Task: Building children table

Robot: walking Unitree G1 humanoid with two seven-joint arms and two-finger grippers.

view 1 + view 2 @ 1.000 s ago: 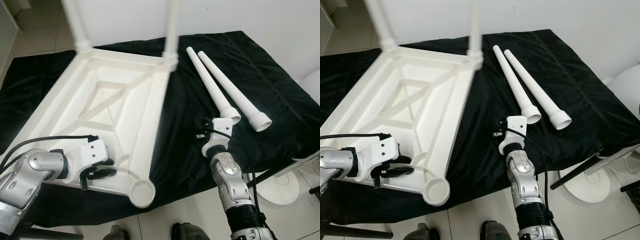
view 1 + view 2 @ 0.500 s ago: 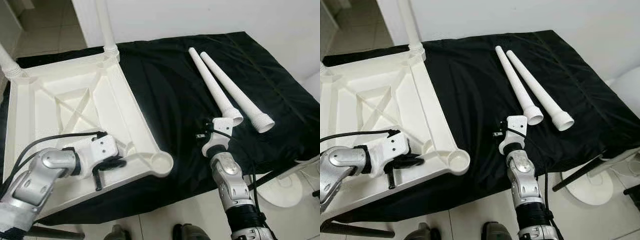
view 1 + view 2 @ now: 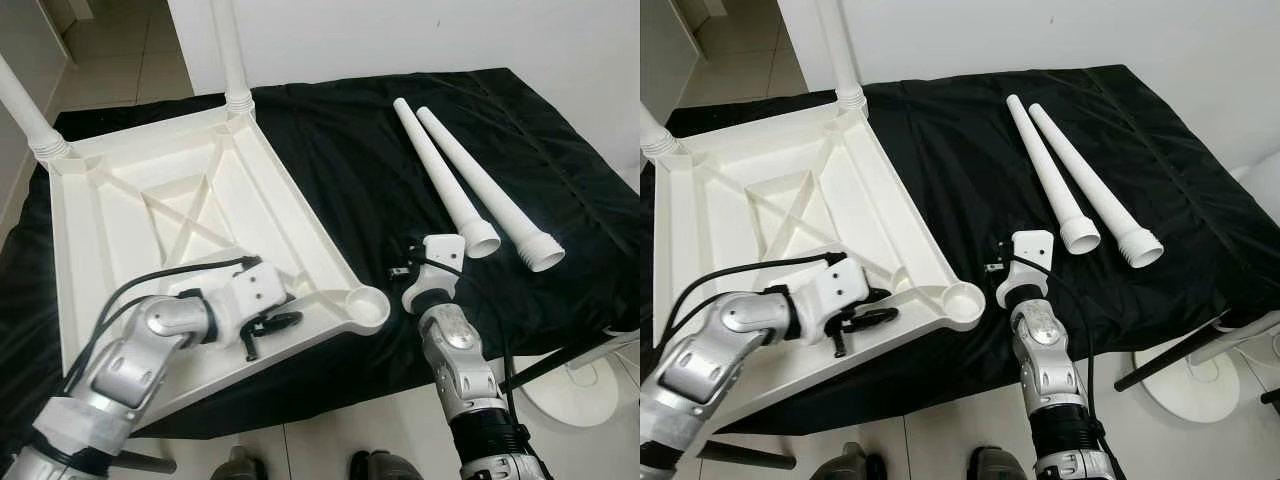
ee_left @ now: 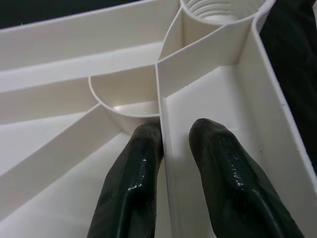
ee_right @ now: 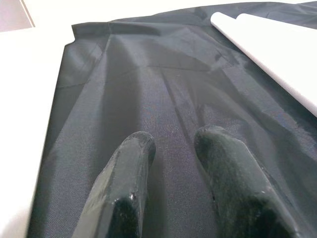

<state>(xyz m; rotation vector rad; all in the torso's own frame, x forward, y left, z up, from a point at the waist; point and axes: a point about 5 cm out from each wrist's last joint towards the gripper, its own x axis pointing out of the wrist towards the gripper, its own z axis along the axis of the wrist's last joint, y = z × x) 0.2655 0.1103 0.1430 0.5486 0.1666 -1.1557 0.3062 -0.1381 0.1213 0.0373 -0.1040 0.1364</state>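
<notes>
The white moulded-plastic children's table top [image 3: 170, 210] lies upside down on the left part of a black cloth-covered work surface [image 3: 340, 150], its ribbed underside facing up. Two white legs already stand in its far corners, the far-left leg [image 3: 22, 108] and the far-right leg [image 3: 230, 50]. Its near right corner holds an open threaded round socket [image 3: 365, 302].

The left gripper [image 3: 268, 326] sits at the near edge of the top, just left of that socket. Its two black fingers [image 4: 133, 188] stand a little apart astride a thin upright rib [image 4: 162, 148] of the table top, one finger on each side.

Two loose white tapered plastic legs [image 3: 455, 180] lie side by side on the cloth to the right, wide threaded ends nearest.

The right gripper [image 5: 171, 183] hovers low over bare cloth between the table top and the loose legs, fingers a little apart and holding nothing.
</notes>
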